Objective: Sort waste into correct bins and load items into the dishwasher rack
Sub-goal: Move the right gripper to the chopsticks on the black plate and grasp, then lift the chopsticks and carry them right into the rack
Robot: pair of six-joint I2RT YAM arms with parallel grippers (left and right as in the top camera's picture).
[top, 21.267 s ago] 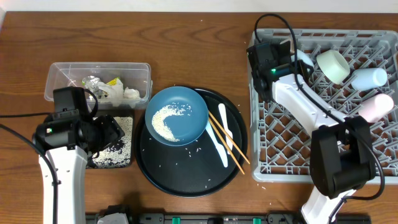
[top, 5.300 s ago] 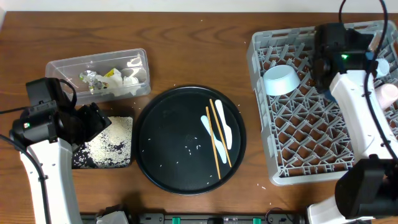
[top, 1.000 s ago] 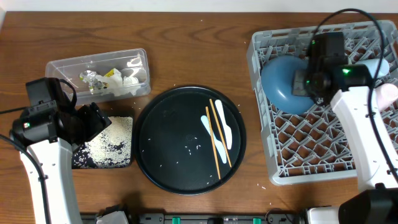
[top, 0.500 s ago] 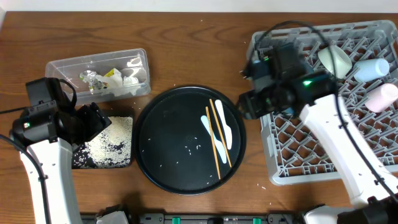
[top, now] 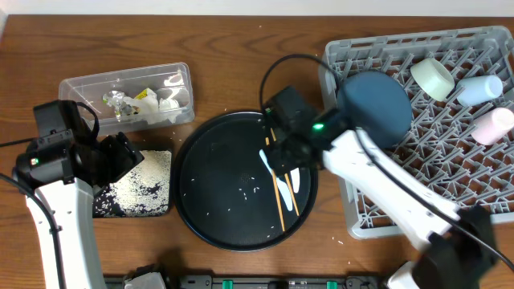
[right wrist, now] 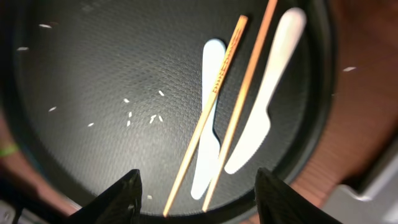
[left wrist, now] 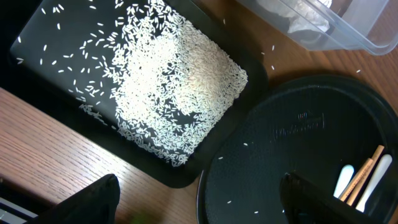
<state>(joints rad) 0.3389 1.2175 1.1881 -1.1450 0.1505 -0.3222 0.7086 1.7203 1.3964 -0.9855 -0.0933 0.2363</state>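
Chopsticks (right wrist: 206, 111), two, and two white utensils (right wrist: 261, 124) lie under the released right gripper (right wrist: 198, 199); left gripper (left wrist: 205, 205) released too.

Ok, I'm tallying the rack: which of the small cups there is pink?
The pink cup, at the right edge of the rack, lowest in the overhead view; the pale-green cup and pale-blue cup lie above it.

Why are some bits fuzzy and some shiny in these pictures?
Overhead: sharp except the right arm, blurred by motion, with white glare on the clear tub. Left wrist: the rice is crisp, but the end effector fingers at the bottom are dark, soft blobs. Right wrist: the chopsticks look fairly sharp; the round black tray's rim smears toward the corners.
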